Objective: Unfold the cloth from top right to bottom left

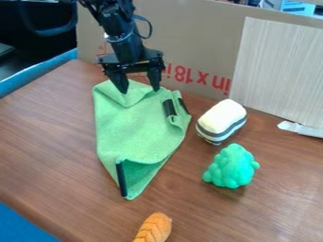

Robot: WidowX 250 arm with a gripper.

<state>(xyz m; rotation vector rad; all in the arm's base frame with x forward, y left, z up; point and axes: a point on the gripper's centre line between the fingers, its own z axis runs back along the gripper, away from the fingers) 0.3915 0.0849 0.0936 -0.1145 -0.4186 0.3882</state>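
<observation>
The gripper (pixel 139 90) is at the far end of the green cloth (pixel 142 125), its jaws standing apart, probably so that they can take a folded edge; the cloth lies partly folded on the table (pixel 50 142), near the striped block (pixel 221 116).

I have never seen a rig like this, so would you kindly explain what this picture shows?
A fixed camera looks down at a slant on a brown wooden table. The machine coming in from the top is a black robot arm, ending in a black two-fingered claw. Its fingers are apart at the far end of a partly folded green cloth with black strips; it seems to hold nothing. To the cloth's right in the picture lie a white, grey-striped soft-looking block and a bumpy green toy. Nearest the camera is an orange, braided-looking piece.
</observation>
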